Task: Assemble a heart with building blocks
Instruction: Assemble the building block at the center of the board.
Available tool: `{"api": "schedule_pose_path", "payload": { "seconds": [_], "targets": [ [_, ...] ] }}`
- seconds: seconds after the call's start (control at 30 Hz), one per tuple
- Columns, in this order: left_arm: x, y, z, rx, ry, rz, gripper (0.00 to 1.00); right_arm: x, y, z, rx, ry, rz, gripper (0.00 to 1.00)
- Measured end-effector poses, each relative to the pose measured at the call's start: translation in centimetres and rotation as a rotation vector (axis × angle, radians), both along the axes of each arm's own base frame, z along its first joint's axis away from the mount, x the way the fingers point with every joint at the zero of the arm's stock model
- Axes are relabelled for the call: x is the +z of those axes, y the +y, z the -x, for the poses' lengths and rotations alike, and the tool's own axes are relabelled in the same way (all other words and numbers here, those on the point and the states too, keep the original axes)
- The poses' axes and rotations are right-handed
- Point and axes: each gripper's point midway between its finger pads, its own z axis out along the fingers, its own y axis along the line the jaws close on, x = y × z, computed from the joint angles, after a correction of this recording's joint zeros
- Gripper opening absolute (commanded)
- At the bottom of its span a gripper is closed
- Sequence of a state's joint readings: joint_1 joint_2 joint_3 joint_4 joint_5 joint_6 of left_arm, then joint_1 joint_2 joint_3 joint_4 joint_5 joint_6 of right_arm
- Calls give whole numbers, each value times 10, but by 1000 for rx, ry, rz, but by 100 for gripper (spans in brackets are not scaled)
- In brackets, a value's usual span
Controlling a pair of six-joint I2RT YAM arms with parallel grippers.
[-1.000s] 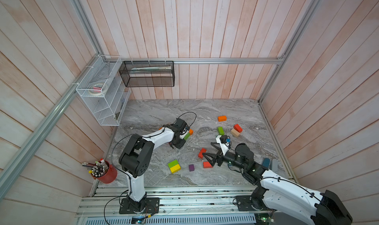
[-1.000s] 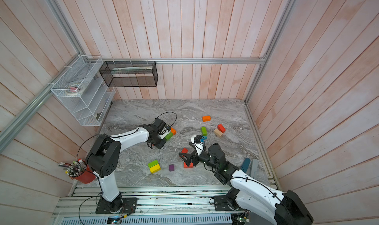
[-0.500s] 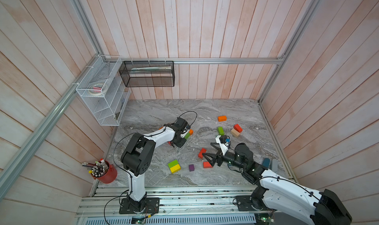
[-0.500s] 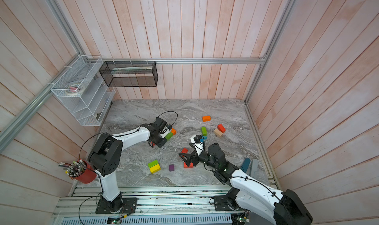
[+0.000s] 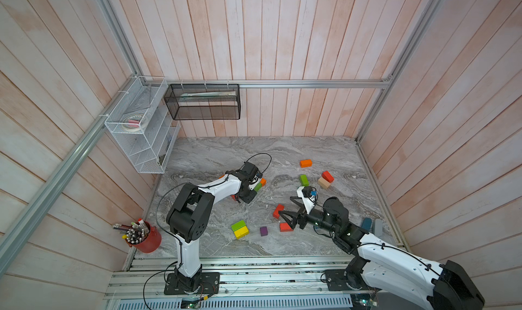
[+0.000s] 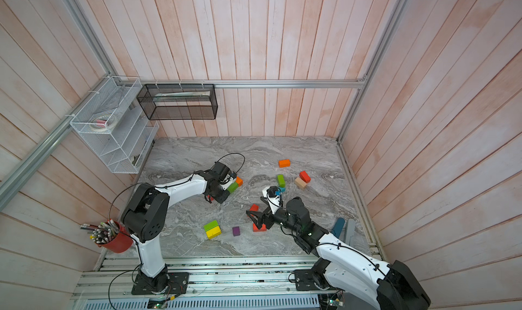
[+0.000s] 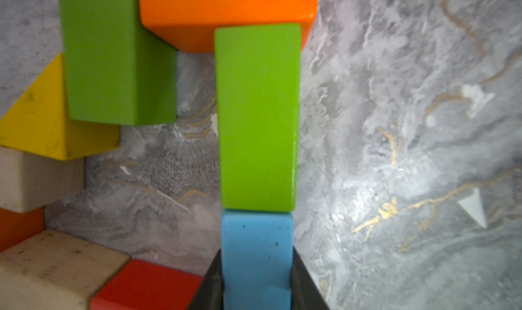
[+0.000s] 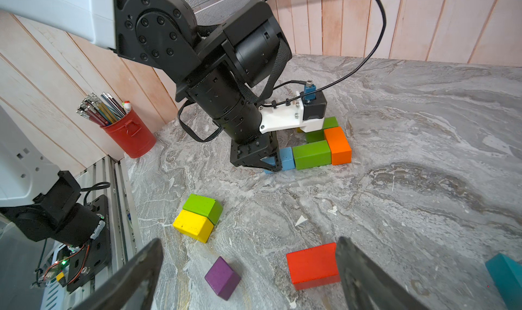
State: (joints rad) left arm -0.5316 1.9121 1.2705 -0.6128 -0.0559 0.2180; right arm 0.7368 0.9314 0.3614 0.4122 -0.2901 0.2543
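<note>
Brick (image 7: 257, 116), green, against blue block (image 7: 255, 255)

The left arm (image 5: 217, 188) is stretched far out from its base and kept low. Its wrist is bent, so the left gripper (image 8: 270, 166) is pointed steeply down. The jaws are squeezed shut on a blue block (image 7: 255, 238). The block is pinched between the two black fingers (image 7: 306, 290) and sticks out past their tips.

The right arm (image 5: 389, 255) is reached forward and is also kept low. The right gripper (image 8: 250, 242) is tilted a little downward. Its jaws are spread wide apart. One dark finger is seen on each side in the right wrist view.
</note>
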Motion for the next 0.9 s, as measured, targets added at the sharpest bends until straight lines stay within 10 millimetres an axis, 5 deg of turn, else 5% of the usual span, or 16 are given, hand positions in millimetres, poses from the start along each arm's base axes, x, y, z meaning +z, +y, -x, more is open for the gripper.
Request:
{"api": "schedule_pose_path", "payload": {
  "seconds": [0.33, 0.9],
  "targets": [
    [-5, 0, 1, -1, 13, -3, 43, 0, 0, 0, 0, 0, 0, 95],
    [-4, -4, 1, -6, 19, 17, 38, -1, 0, 0, -1, 1, 2, 95]
  ]
}}
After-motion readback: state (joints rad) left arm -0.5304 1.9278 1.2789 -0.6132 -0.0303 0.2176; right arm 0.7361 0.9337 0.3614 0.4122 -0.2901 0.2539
